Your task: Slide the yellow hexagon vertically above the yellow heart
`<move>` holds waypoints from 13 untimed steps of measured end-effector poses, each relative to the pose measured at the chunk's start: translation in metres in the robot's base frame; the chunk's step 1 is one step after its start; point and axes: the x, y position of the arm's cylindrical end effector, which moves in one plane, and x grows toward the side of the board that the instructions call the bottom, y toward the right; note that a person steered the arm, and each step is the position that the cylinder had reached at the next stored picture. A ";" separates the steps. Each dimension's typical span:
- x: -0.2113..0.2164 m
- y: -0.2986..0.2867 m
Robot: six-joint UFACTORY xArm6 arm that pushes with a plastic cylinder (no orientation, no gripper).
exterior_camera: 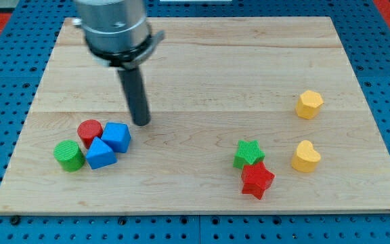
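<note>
**Hexagon already near its mark, tip far across the board**

Nearest the board's bottom edge, right of centre, a red plastic star block (257,180) touches a green plastic star block (248,154) just above it. Beside them, toward the right edge, sits the yellow plastic heart block (306,156). Over by the bottom-left corner a green plastic cylinder (68,155), a blue plastic triangular block (100,154), a red plastic cylinder (90,131) and a blue plastic cube-like block (117,136) huddle together.

Just above that cluster's right side my tip (141,123) rests on the wooden board (202,61), close to the blue cube-like block but apart from it. I carry no jaws at all, only this bare rod, so nothing is held.

Farther up, near the right edge, the yellow plastic hexagon block (309,104) stands above the heart, almost in line with it and well apart from my tip.

I judge little remains. The risk is in my crossing: a low path could clip the stars or heart, and an off-centre nudge would send the hexagon sideways or toward the right edge.
</note>
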 end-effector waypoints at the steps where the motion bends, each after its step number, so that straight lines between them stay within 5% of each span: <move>1: -0.008 0.014; 7: 0.009 0.023; 9: -0.030 0.133; 10: -0.006 0.169; 11: -0.071 0.197; 12: -0.091 0.244; 13: -0.078 0.337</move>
